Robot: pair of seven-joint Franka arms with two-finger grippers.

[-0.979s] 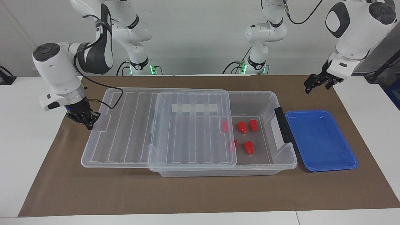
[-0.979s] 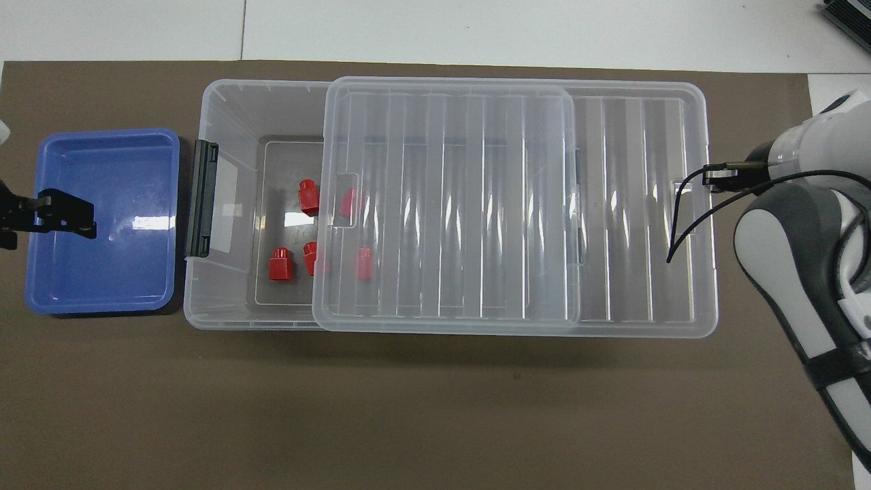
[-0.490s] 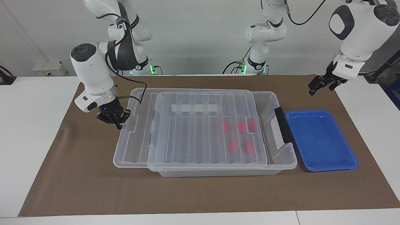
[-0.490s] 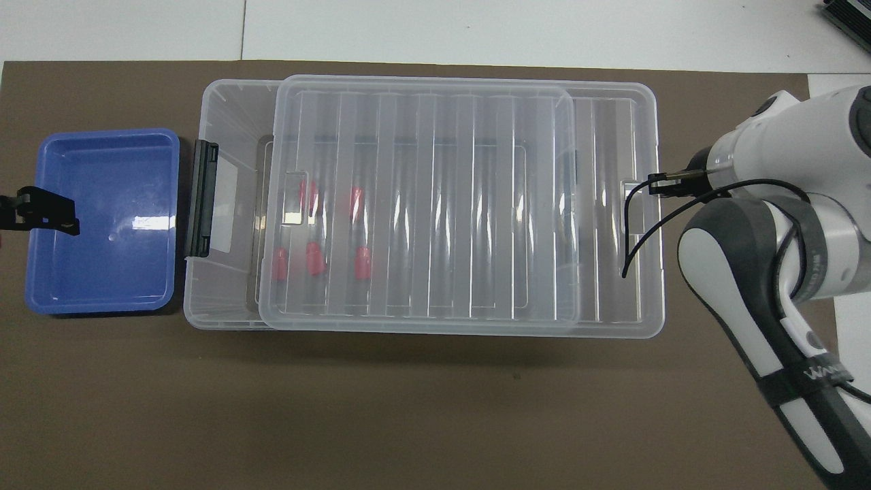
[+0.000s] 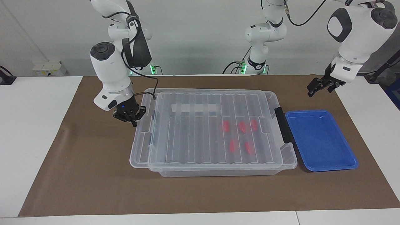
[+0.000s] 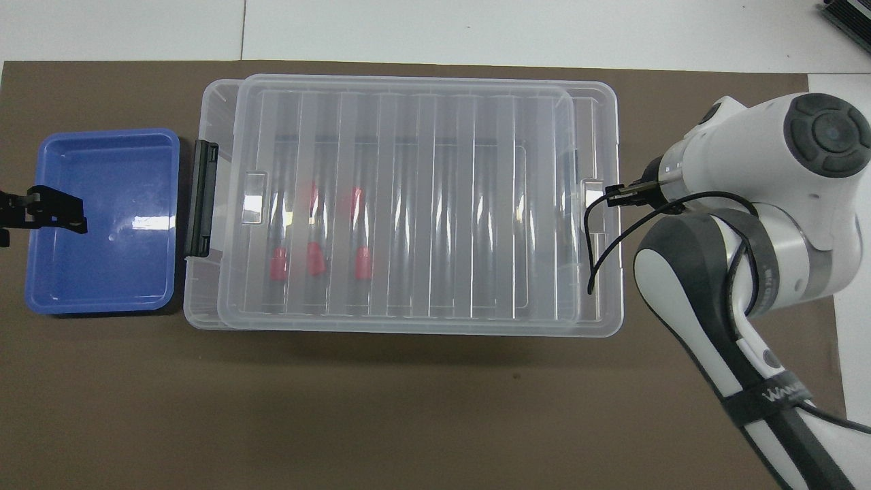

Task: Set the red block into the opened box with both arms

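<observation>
The box [image 5: 289,157] [image 6: 196,303] is a clear bin on the brown mat. Its ribbed lid [image 5: 193,134] [image 6: 408,204] lies across almost the whole top. A narrow strip of the box stays uncovered by the dark latch [image 5: 282,125] [image 6: 202,199]. Several red blocks [image 5: 241,126] [image 6: 314,259] lie inside and show pale through the lid. My right gripper [image 5: 134,120] [image 6: 616,196] is shut, with its tips against the lid's end toward the right arm. My left gripper [image 5: 319,85] [image 6: 49,211] hangs open and holds nothing, over the blue tray's outer edge.
A shallow blue tray [image 5: 322,140] [image 6: 102,221] sits beside the box's latch end, toward the left arm's end of the table. The right arm's black cable [image 6: 595,238] loops over the lid's end. The brown mat [image 5: 200,193] covers the table's middle.
The lid has slid toward the left arm's end with my right gripper at its end. It now covers the red blocks. The left gripper has barely moved.
</observation>
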